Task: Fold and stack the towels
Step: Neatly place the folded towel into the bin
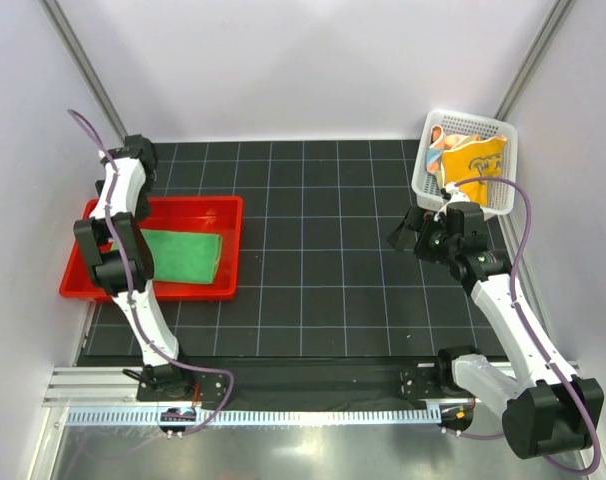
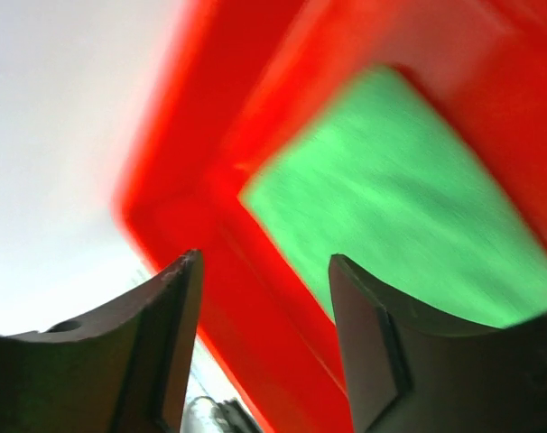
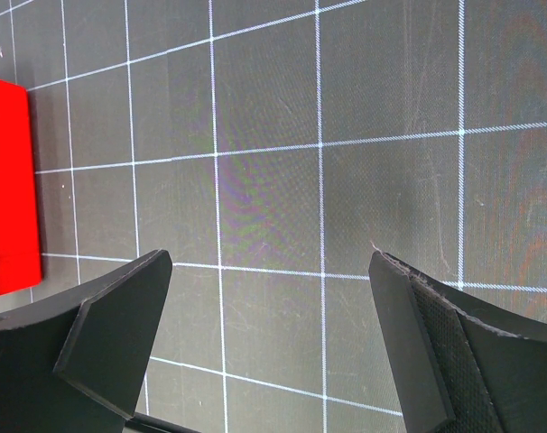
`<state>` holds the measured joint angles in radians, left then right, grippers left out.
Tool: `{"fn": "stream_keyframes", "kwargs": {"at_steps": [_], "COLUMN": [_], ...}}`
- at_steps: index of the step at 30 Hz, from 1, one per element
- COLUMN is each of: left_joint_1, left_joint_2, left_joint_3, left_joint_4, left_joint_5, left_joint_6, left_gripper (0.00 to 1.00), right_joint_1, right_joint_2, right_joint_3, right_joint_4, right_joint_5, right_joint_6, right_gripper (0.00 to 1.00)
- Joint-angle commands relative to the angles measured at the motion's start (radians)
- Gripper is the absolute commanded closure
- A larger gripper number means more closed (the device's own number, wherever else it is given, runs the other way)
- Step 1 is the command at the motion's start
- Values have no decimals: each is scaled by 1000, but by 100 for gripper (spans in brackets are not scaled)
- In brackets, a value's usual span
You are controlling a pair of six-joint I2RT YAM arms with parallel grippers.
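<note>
Two claws are mine to report, and both stand spread, holding nothing. My left gripper (image 2: 264, 271) hangs over the red tray (image 1: 158, 203), which sits at the 9 o'clock side of the black grid mat (image 1: 323, 250). Through the gap between its jaws I see the tray's rim, blurred, and beyond it toward 2 o'clock the green towel (image 1: 183, 256). That towel lies folded flat in the tray — a neat rectangle covering much of the floor, touched by neither claw. My right gripper (image 3: 272, 271) is held wide over bare mat, toward the 3 o'clock side, with a sliver of the red tray at 9 o'clock in its own wrist view. At the mat's 1 o'clock corner stands the white mesh basket (image 1: 423, 170), just past my right wrist at its 12 o'clock. Inside it the yellow towel (image 1: 478, 158) lies bunched and unfolded. At that towel's 9 o'clock side a smaller patch of blue and orange cloth (image 1: 438, 150) shows — too crumpled for me to read any pattern.
</note>
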<state>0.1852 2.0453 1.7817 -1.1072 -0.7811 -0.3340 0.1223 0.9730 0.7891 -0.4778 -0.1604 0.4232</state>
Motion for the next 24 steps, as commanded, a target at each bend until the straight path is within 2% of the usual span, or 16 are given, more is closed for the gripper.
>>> {"fn": "stream_keyframes", "kwargs": {"at_steps": [1,4,8,10,13,16,17,20,24], "left_joint_1": [-24,-36,-65,-78,-108,-130,-136,-162,-165], "left_joint_2": [-192,-273,-341,-341,-335,-294,-280,-237,-188], "left_joint_3": [-40,-158,-347,-390,-455,-470,-466,-446,-439], "left_joint_4": [12,122,213,245,312,366,375,391,408], "left_joint_5": [294,582,778,912,973,1059,1075,1059,1037], "left_joint_6": [-54,-77,-91,-91,-112,-131,-132,-140,-160], "left_gripper": [35,34,34,35,35,36,36,37,39], "right_joint_1": [-1,-1,-1,-1,0,0,-1,0,0], "right_joint_2": [-10,-7,15,24,36,46,47,55,70], "right_joint_3": [10,27,67,87,102,105,105,108,108], "right_joint_4": [28,18,-18,-24,-30,-16,-9,5,11], "right_joint_5": [-2,7,19,28,32,21,19,13,31], "right_joint_6": [-3,-4,-14,-11,-3,8,11,19,17], "right_gripper": [0,0,0,0,2,11,16,27,30]}}
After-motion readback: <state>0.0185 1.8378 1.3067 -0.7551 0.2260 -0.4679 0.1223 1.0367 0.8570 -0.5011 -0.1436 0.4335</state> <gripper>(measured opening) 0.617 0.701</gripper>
